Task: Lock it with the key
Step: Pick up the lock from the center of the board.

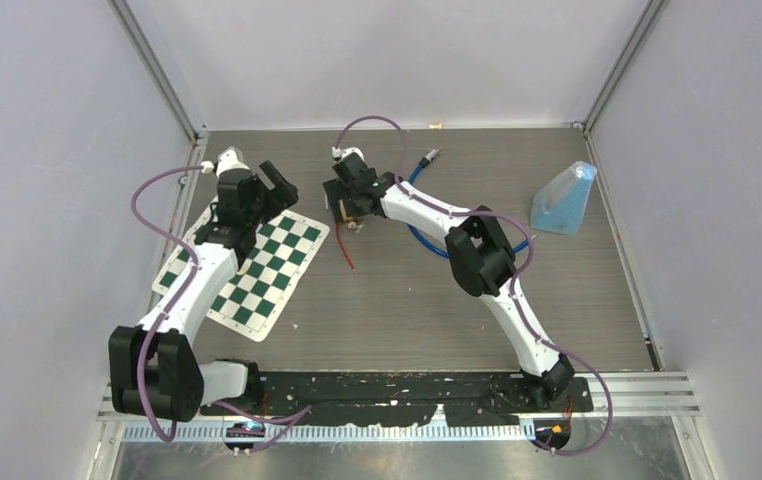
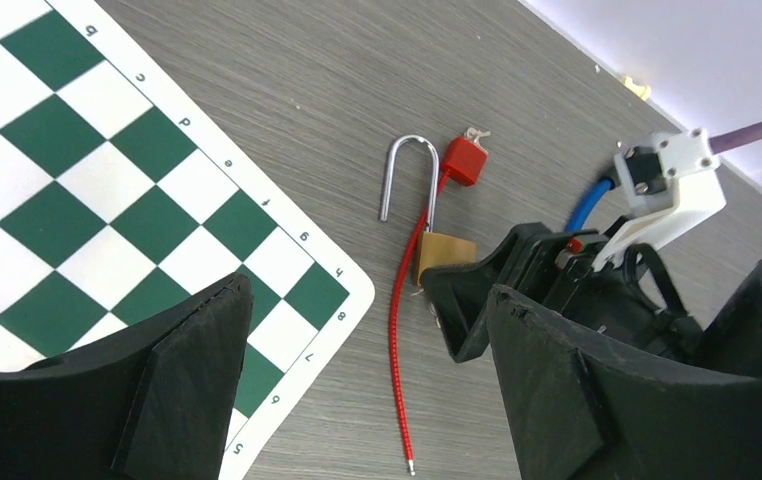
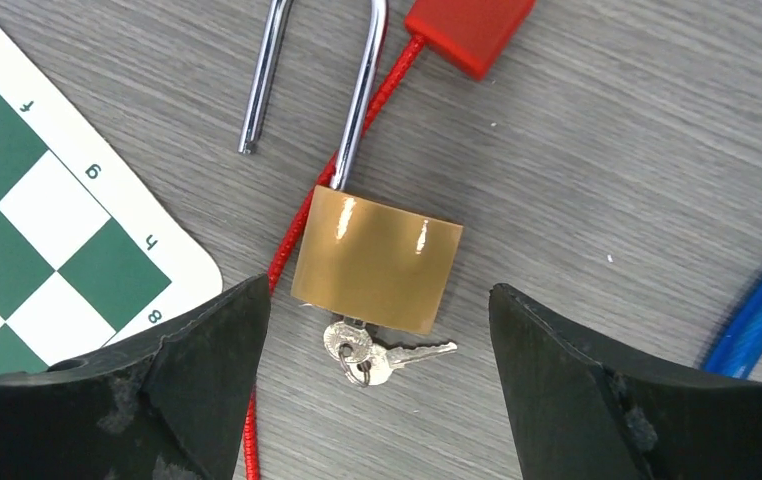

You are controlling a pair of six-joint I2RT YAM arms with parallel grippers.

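A brass padlock lies flat on the grey table with its long steel shackle open. One silver key sits in its keyhole; a second key hangs on the same ring. My right gripper is open, just above the padlock, a finger on either side of the keys. In the left wrist view the padlock is partly hidden by the right gripper. My left gripper is open and empty, to the padlock's left, over the chessboard's corner.
A red cable seal with a thin red cable lies under the shackle. A green and white chessboard mat lies at the left. A blue cable and a blue plastic bag lie at the right.
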